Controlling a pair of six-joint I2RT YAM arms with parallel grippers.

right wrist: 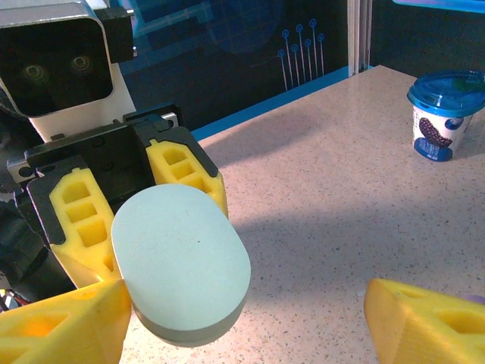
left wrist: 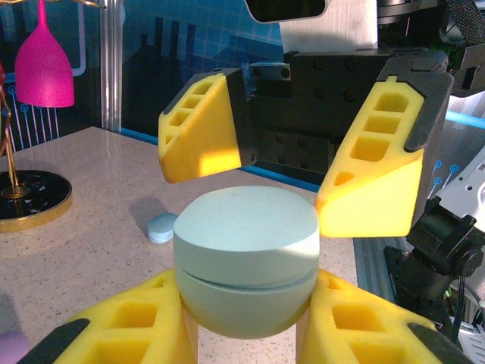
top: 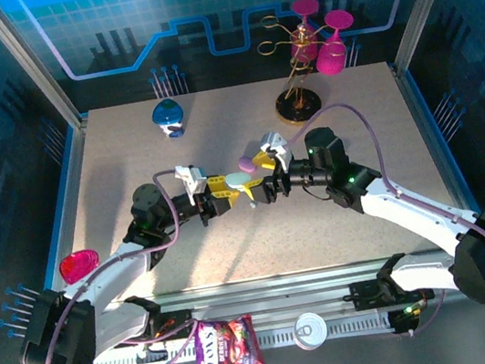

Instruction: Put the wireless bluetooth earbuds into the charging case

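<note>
1. The left gripper (left wrist: 244,287) is clamped tight on the charging case (left wrist: 246,250), a pale green pebble with its lid shut, held above the table (right wrist: 341,189).
2. The right gripper (right wrist: 246,303) faces it head-on with its jaws spread wide, gripping nothing.
3. There's a small pale-blue blob (left wrist: 161,227) lying on the table just past the case. Honestly can't tell if it's a bud.
4. All this is around mid-table.

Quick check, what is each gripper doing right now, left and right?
Left gripper: closed on the pale green pebble-shaped plastic charging case.
Right gripper: open, holding nothing, jaws spread in front of that case.
</note>
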